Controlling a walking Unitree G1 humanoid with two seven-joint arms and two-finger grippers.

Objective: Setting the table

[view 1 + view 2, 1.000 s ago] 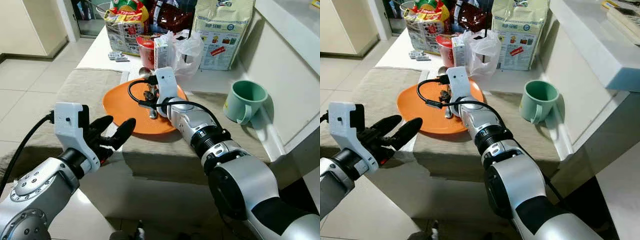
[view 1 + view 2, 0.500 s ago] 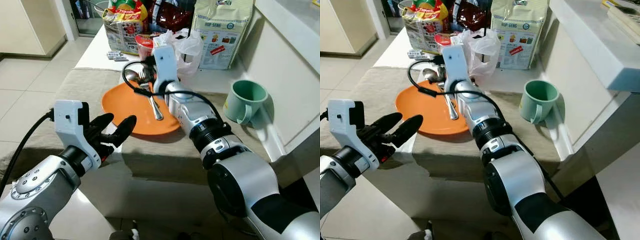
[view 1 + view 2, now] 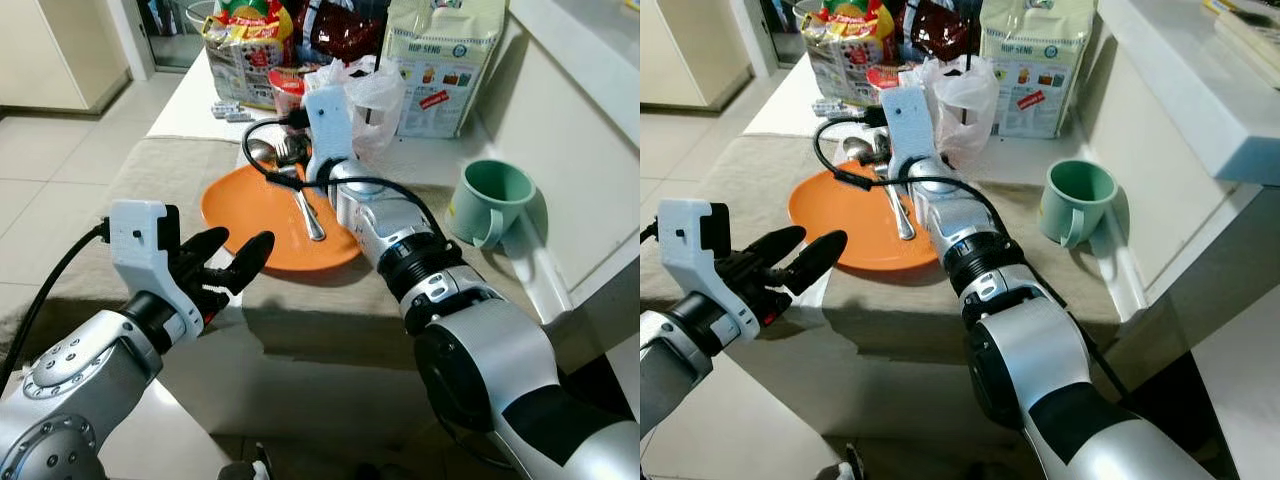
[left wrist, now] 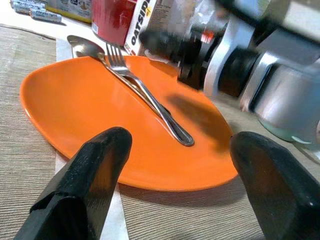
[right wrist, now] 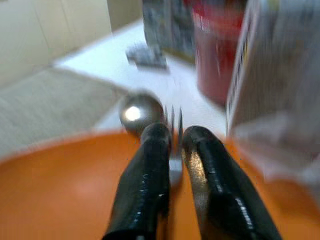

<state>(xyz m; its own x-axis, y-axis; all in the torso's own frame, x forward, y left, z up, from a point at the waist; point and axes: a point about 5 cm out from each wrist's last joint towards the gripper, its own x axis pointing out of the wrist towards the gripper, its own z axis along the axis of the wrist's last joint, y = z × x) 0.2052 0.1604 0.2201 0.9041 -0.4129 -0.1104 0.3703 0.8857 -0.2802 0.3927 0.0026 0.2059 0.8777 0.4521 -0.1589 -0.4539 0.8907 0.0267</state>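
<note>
Fingers of the right gripper (image 5: 172,165) are nearly closed above the plate, and the fork (image 4: 142,90) lies with its handle running toward the robot across the orange plate (image 3: 250,215); left gripper (image 3: 232,262), fingers apart, is held near the plate's front edge.

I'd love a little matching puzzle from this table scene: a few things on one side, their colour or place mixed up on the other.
Things:
1. plate
2. mug
3. fork
4. left gripper

Descriptions:
A. pale green, standing upright by the wall
B. orange, on the beige cloth
C. black, open, near the table's front edge
D. silver, lying on the plate beside a spoon

Pairs: 1-B, 2-A, 3-D, 4-C
</note>
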